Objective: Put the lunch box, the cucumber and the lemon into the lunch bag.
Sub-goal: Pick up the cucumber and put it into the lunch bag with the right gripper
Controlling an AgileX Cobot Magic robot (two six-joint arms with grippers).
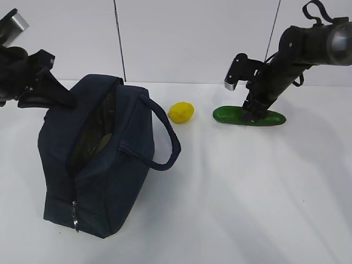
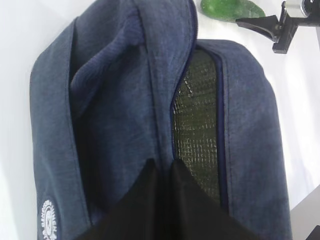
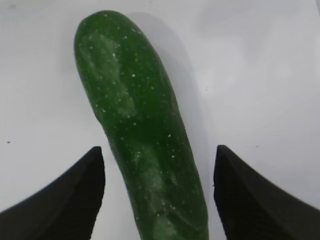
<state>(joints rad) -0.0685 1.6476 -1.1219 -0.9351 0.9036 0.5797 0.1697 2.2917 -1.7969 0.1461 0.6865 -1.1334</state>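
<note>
On the left, the bag (image 1: 99,159) stood unzipped, its flap pinched in the closed left gripper (image 2: 162,172) so the mouth gaped. Over to the right, the cucumber (image 1: 249,116) lay on the table between the open fingers of the right gripper (image 3: 159,190), not yet clamped; squeezing and lifting looked next. The lemon (image 1: 181,112) waited between bag and cucumber.

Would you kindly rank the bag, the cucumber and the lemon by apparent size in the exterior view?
1. bag, by far the largest
2. cucumber, long and flat, partly hidden behind the right hand
3. lemon, smallest
</note>
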